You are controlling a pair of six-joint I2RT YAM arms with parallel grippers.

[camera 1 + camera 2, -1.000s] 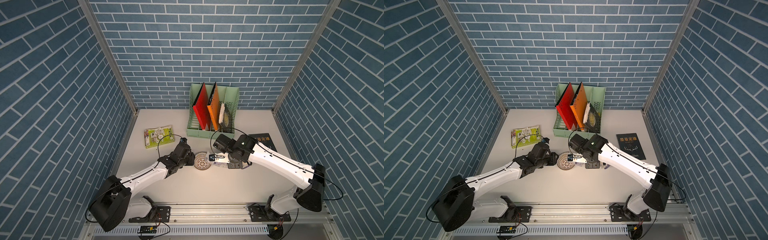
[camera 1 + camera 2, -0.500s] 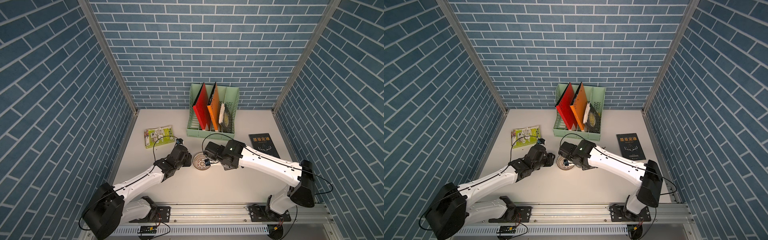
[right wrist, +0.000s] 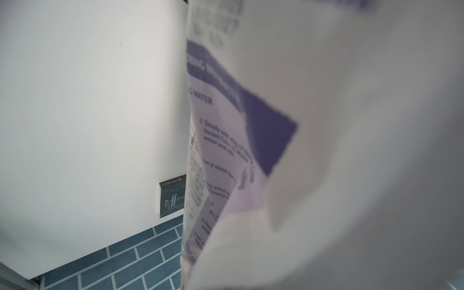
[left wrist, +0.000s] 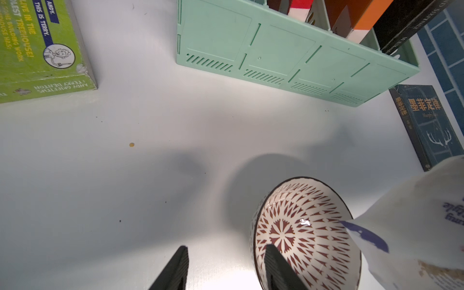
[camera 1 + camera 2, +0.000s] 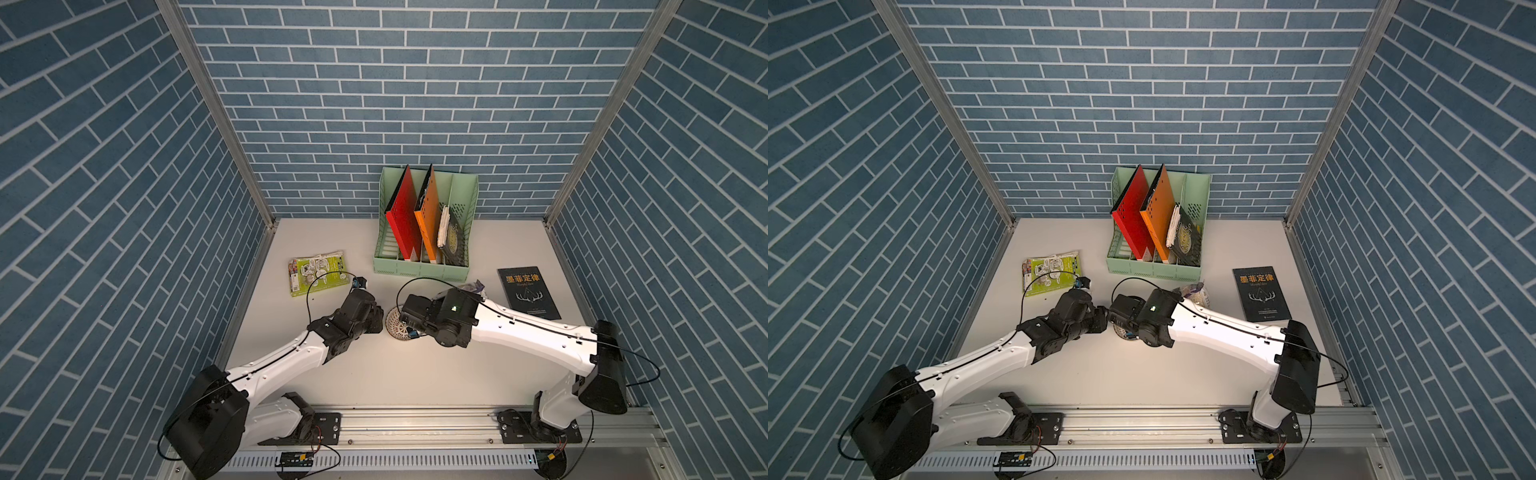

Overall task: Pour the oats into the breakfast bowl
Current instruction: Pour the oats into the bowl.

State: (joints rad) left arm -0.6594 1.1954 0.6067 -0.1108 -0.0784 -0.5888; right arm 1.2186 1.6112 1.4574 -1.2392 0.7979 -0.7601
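Note:
The breakfast bowl (image 4: pixel 306 233), white inside with dark red radial marks, stands on the table in both top views (image 5: pixel 395 328) (image 5: pixel 1126 334), half covered by the right wrist. My left gripper (image 4: pixel 226 263) (image 5: pixel 376 320) is open. Both fingers are outside the bowl, to its left. My right gripper (image 5: pixel 417 316) is shut on the white oats pouch (image 3: pixel 326 150), its fingers hidden. The pouch (image 4: pixel 414 226) is tilted with its torn mouth over the bowl's edge. Beige oats (image 4: pixel 438 275) show inside the pouch. No oats show in the bowl.
A green cartoon-printed book (image 5: pixel 318 272) lies at the back left. A mint file rack (image 5: pixel 419 266) with red and orange folders stands at the back. A dark book (image 5: pixel 528 293) lies to the right. One stray flake (image 4: pixel 131 144) is on the table.
My right wrist has turned, and the pouch with it. The left jaws have widened a little beside the bowl.

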